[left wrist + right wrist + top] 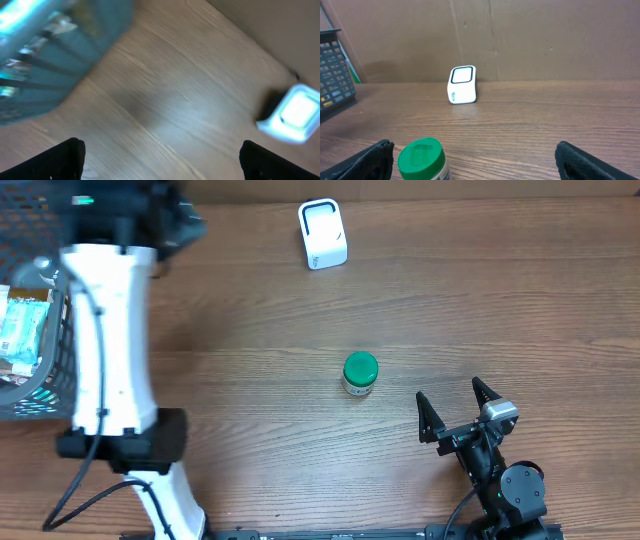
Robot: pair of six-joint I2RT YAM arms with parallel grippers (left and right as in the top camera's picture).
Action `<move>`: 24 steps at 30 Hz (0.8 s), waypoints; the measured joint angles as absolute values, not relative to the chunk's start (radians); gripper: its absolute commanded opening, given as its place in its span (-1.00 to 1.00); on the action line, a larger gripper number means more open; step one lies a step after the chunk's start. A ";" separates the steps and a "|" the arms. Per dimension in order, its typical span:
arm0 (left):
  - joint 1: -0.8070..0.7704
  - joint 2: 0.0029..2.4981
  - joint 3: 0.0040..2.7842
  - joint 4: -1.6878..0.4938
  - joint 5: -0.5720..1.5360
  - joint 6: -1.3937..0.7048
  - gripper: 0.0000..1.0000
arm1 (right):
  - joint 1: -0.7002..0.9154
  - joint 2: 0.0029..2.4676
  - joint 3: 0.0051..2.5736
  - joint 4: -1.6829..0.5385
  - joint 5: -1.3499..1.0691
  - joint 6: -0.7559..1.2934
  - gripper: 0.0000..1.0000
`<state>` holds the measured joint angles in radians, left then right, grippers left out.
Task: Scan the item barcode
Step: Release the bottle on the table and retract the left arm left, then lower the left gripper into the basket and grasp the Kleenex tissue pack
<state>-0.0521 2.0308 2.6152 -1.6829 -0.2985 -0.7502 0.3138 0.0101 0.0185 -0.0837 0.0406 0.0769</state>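
Barely starting: leaving the green-lidded jar [360, 374] ungrasped mid-tabletop, with the white barcode scanner [323, 234] well apart at its 12 o'clock. Holding the right gripper [449, 392] spread and empty at the jar's 4 o'clock, and the left gripper [162, 162] likewise spread near the basket [50, 60]. Not yet grasping or scanning.

Soft, even light; overhead and right wrist views sharp. Left wrist view blurred: the small white box-shaped plastic scanner [295, 114] glares, a dim shadow left of it.
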 measured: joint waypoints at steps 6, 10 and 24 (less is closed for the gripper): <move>0.230 2.029 2.617 -1.684 -0.246 -0.751 1.00 | 0.314 0.010 0.019 -0.084 0.040 0.077 1.00; 0.320 2.029 2.617 -1.684 -0.234 -0.751 1.00 | 0.314 0.010 0.019 -0.084 0.041 0.077 1.00; 0.500 2.029 2.617 -1.684 -0.257 -0.757 0.99 | 0.314 0.010 0.019 -0.083 0.040 0.077 1.00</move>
<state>0.5003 2.0293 2.6171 -1.6840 -0.2565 -0.7567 0.3138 0.0101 0.0185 -0.0834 0.0402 0.0769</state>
